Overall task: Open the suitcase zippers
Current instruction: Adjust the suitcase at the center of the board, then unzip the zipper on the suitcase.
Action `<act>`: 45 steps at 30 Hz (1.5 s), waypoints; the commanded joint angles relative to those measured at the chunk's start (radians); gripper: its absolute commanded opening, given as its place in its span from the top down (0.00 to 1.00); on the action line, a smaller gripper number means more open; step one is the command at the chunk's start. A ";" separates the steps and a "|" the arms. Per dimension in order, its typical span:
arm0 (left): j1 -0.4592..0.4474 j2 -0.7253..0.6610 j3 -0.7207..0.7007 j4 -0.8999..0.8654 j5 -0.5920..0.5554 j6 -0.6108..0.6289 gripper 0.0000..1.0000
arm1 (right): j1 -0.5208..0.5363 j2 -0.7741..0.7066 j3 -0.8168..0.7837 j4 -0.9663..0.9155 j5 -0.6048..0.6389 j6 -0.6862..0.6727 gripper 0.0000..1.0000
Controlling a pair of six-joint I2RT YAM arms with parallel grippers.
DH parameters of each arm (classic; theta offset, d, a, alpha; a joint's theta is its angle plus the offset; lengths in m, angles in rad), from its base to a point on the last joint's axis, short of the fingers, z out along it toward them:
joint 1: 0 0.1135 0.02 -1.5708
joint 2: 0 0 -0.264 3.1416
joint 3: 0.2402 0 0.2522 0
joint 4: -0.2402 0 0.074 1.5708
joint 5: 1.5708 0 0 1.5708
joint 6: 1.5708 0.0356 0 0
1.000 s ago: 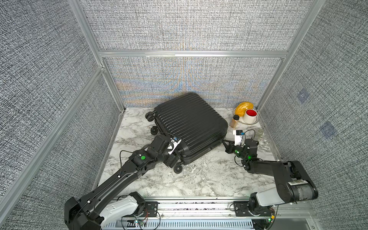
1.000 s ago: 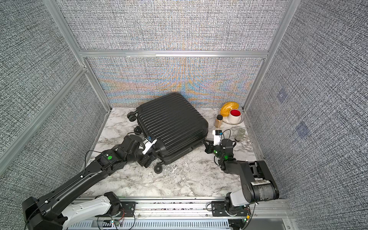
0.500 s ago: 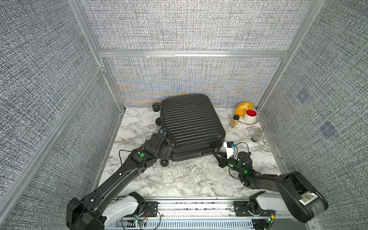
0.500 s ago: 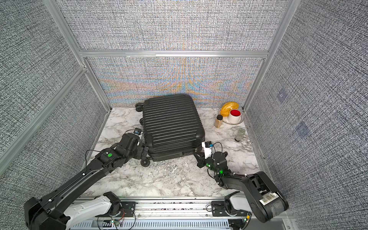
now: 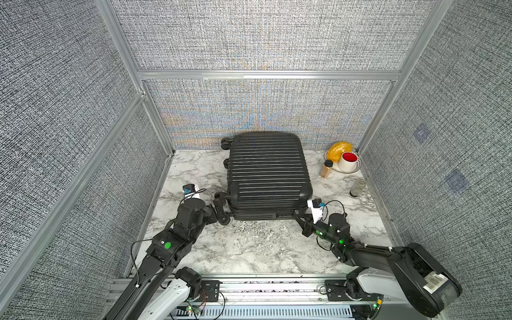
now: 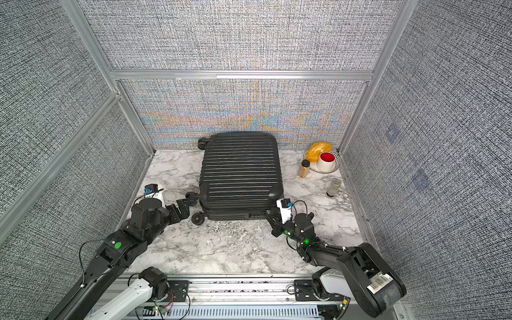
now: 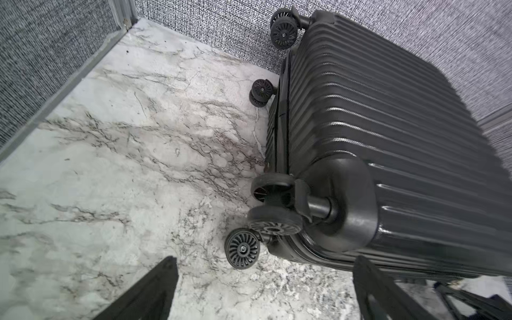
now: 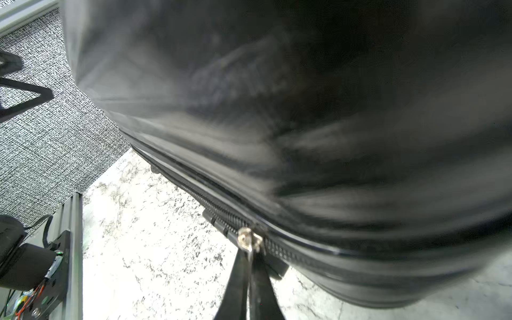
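- The marble table [image 5: 249, 249] fills the floor of the booth, with grey woven panels on three sides.
- The suitcase [image 5: 267, 171] lies flat on its broad side at the back middle of the table, ribbed shell up and far end close to the back wall. Its wheels point to the left, and its two halves lie shut together. It shows the same way in both top views [image 6: 241, 171].
- The left arm reaches in from the near left. The left gripper [image 5: 220, 207] is spread wide just beside the case's near-left corner and grips nothing. In the left wrist view its two fingers [image 7: 149, 291] stand far apart.
- The right arm comes in low from the near right. The right gripper [image 5: 298, 215] is at the case's near-right corner, its fingers pressed together.
- A plate [image 5: 357, 167] sits in the back right corner, carrying a white cup [image 5: 346, 163] with a red inside and a yellow lump [image 5: 339, 151].
- A black-capped bottle [image 5: 326, 169] of brown stuff stands just beside the plate.
- A clear jar [image 5: 357, 188] stands nearer, along the right wall.
- The near lower wheel [image 7: 242, 249] rests on the marble.
- The zipper track [image 8: 210, 202] runs along the seam on the case's near side.
- The zipper pull [image 8: 245, 238], small and silver, is pinched between the right gripper's tips [image 8: 248, 256].
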 commanded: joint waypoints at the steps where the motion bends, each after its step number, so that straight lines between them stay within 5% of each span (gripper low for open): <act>1: 0.002 0.017 0.013 0.043 0.106 -0.102 0.01 | 0.001 0.006 0.009 0.041 0.021 0.003 1.00; 8: -0.041 0.115 0.044 0.111 0.147 -0.346 0.07 | 0.001 0.001 0.012 0.026 0.038 0.012 1.00; 20: -0.147 0.161 -0.085 0.224 -0.143 -0.817 0.09 | 0.002 -0.016 0.020 0.009 0.037 0.018 1.00; 45: -0.043 0.331 -0.149 0.530 -0.066 -0.923 0.14 | 0.001 -0.030 0.029 -0.021 0.026 0.000 1.00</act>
